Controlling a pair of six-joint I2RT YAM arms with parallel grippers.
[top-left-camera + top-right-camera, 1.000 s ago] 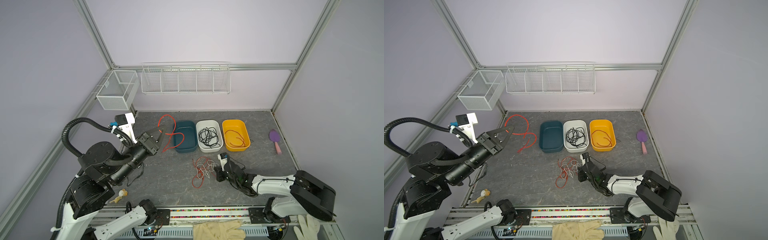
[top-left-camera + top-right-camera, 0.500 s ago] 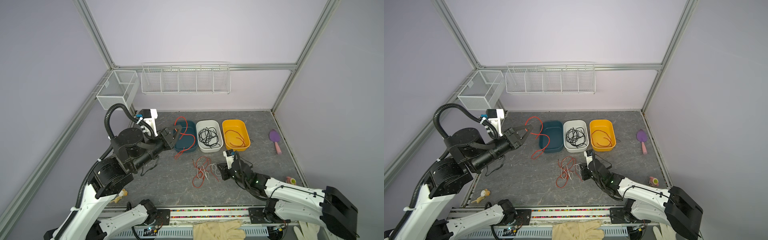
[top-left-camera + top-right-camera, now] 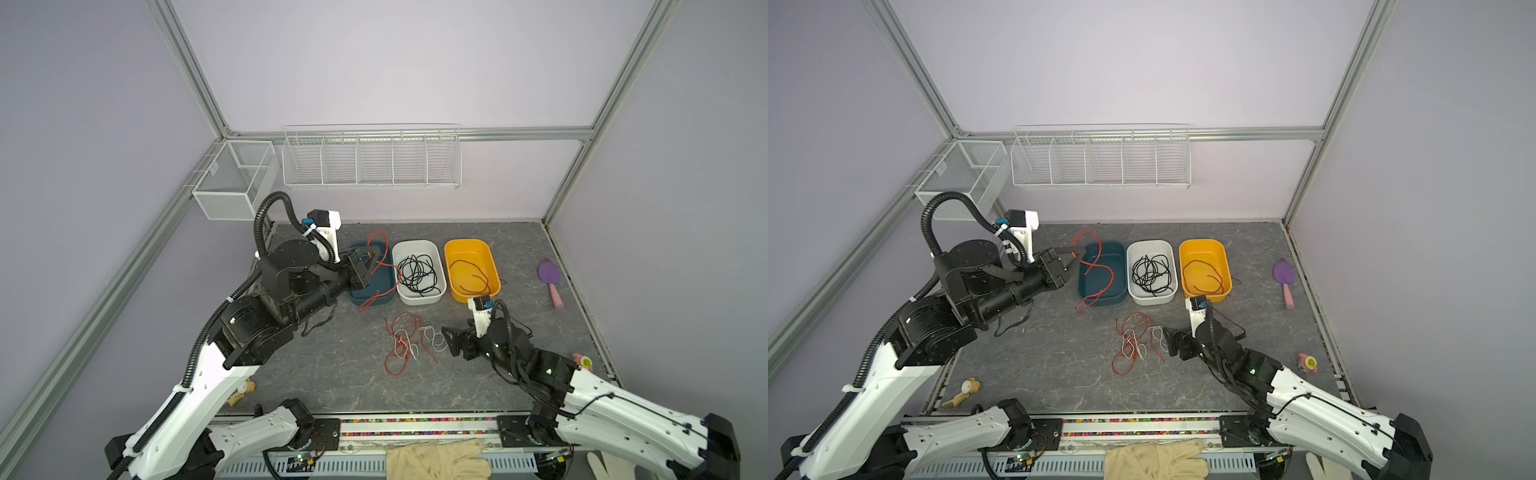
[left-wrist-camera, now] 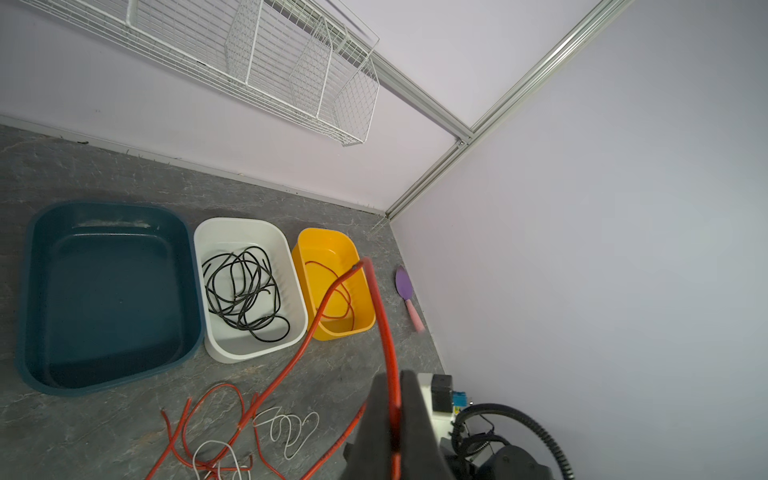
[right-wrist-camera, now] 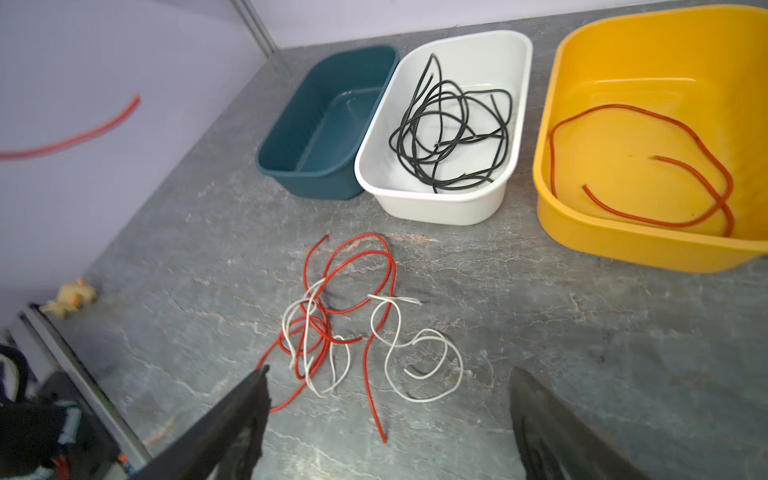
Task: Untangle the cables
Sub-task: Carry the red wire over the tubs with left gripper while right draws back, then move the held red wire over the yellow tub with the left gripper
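Just in front of the white bin (image 5: 436, 205), red and white cables (image 5: 316, 328) lie tangled, with the right gripper (image 5: 388, 374) open-jawed there. Left of that bin, the left gripper (image 3: 1079, 253) clamps one red cable (image 4: 382, 324) aloft. Judged light and limp: grip a free end.

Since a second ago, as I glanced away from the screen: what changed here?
The left hand, shut on a red cable, carried it rightward to the blue bin. The right hand opened beside the tangle. The tangle, white bin and yellow bin stayed put.
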